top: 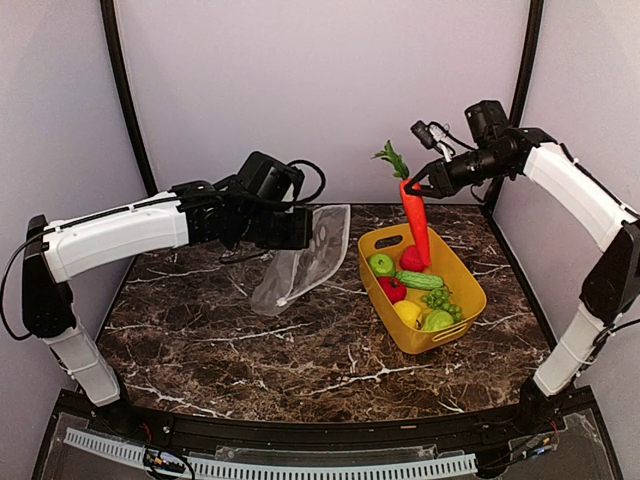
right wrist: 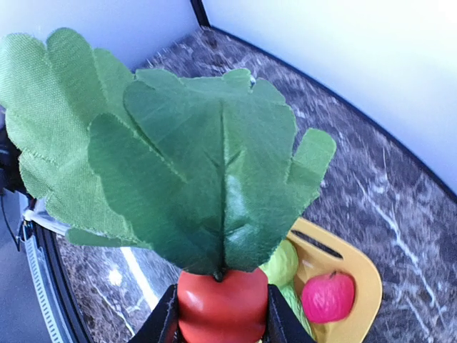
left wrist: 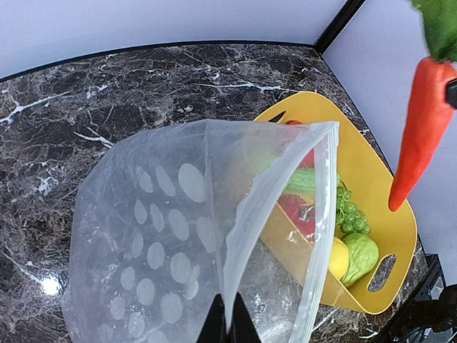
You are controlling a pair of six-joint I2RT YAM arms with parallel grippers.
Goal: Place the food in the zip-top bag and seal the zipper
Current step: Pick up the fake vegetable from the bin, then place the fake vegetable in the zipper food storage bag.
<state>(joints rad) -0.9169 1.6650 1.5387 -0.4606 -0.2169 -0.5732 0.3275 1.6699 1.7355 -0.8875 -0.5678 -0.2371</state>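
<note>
marble table (top: 300, 350) | pale walls (top: 320, 90) | left gripper (left wrist: 228, 323) pinches zip-top bag (left wrist: 143, 236) | right gripper (top: 408, 186) grips carrot (top: 416, 225)

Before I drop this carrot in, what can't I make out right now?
Left wrist: the bag veils part of the food. The upper edge cuts the carrot short, and the lower edge cuts off most of the left gripper.
Right wrist: carrot leaves fill the frame, hiding the bag and most of the basket.
Top view: the left gripper's fingertips hide behind its own wrist.
</note>
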